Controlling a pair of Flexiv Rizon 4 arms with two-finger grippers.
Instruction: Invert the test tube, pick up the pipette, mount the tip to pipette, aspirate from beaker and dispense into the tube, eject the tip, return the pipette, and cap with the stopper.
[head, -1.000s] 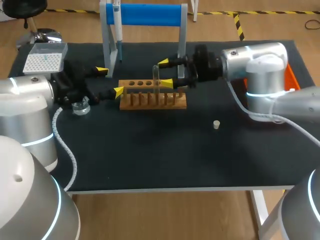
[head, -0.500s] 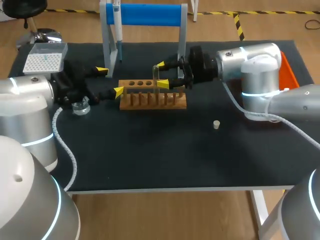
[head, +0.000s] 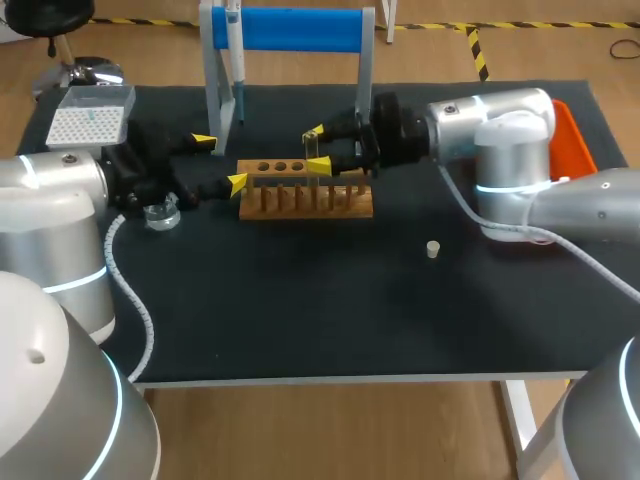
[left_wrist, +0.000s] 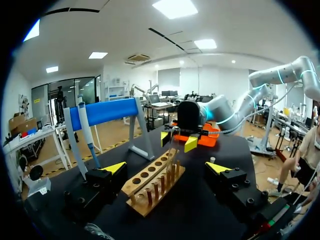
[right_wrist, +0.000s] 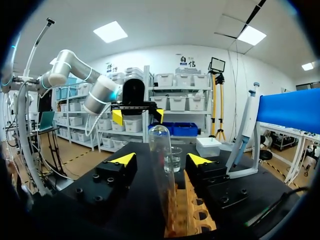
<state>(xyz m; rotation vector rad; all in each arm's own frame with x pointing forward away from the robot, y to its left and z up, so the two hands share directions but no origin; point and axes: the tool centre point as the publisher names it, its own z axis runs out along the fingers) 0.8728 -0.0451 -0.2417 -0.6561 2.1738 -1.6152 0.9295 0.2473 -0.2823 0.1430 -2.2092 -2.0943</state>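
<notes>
The head view looks down on the tabletop (head: 300, 300) from behind. Both wrist views look low along it, facing each other across the rack (head: 300, 200).

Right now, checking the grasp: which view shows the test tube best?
Right wrist view: the test tube stands large and upright inside the open right claw. Head view shows a thin sliver; left wrist view, a faint distant outline.

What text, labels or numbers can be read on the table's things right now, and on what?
None can be read on the things on the black table.
Light wooden tube rack: unmarked.
Clear glass test tube: no graduations show.
Slim white pipette on the blue-barred stand: any print too small to read.
White perforated tip box: no label shows.
</notes>
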